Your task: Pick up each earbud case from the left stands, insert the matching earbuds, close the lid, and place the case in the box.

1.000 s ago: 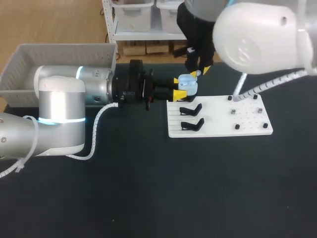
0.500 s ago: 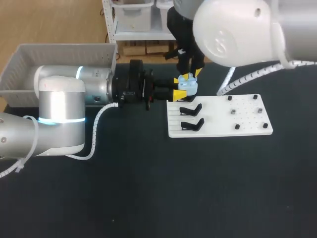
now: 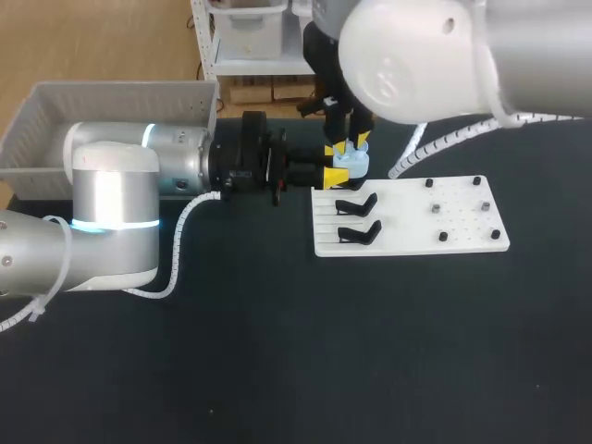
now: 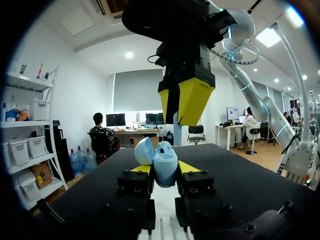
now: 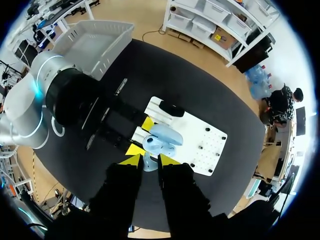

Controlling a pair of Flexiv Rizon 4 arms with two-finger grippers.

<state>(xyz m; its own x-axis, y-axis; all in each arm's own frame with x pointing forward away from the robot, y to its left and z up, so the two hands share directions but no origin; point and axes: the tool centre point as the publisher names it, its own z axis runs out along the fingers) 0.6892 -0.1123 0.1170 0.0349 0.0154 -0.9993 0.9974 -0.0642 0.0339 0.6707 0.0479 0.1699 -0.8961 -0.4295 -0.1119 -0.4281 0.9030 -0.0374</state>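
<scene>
Earbud case [image 3: 351, 163]: lid open, clenched in the left gripper [image 3: 331, 166] over the far left corner of the white board [image 3: 407, 231]. Right gripper [image 5: 150, 161] directly above, pinching a pale earbud [image 4: 177, 125]. Black stands [image 3: 356, 203] just nearer on the board. Box [image 3: 55, 120] well apart, beyond the left arm; open bench [image 3: 277, 351] on the near side.

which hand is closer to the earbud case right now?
Left. The left hand grips the open earbud case from both sides, so it is touching it. The right hand hangs directly above the case.
</scene>
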